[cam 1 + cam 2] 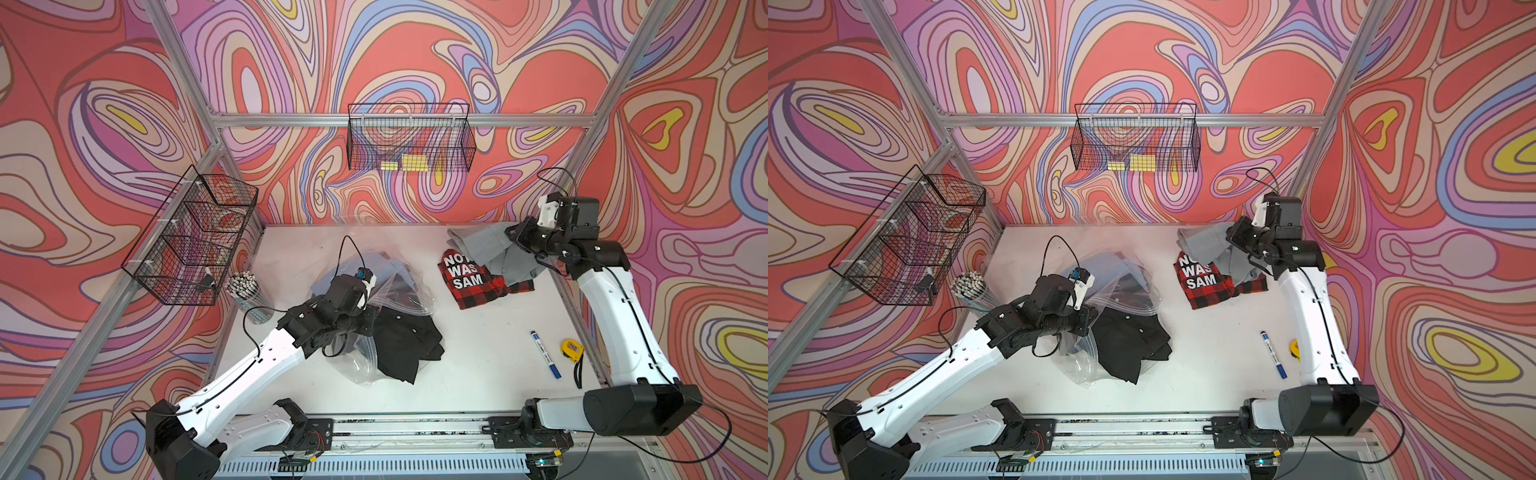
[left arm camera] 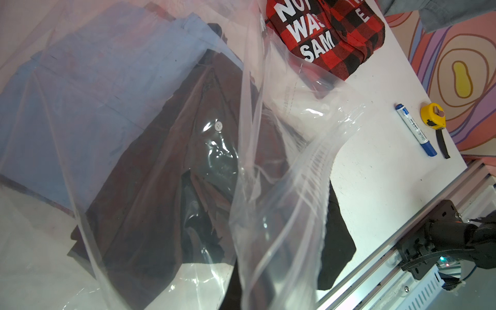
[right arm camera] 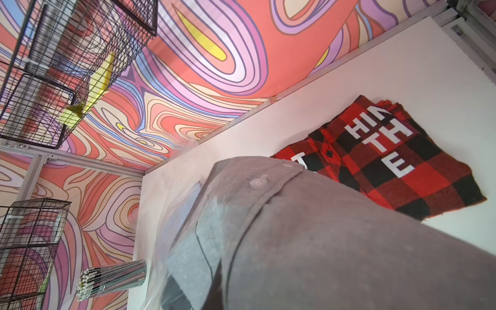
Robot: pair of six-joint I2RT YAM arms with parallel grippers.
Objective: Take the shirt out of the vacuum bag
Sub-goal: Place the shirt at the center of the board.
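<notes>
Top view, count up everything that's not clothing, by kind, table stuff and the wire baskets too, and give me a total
vacuum bag: 1
blue marker: 1
yellow tape measure: 1
bundle of white-tipped sticks: 1
wire baskets: 2
Total: 6

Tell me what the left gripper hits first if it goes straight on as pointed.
The clear plastic of the vacuum bag, which lies at the left gripper; right behind it the black shirt, though depth is unclear.

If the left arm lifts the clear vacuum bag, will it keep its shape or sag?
Probably floppy: the vacuum bag lies crumpled and creased, so it should sag. Its glossy film looks slippery. With the black shirt partly out of it, lifting may drag that cloth along.
</notes>
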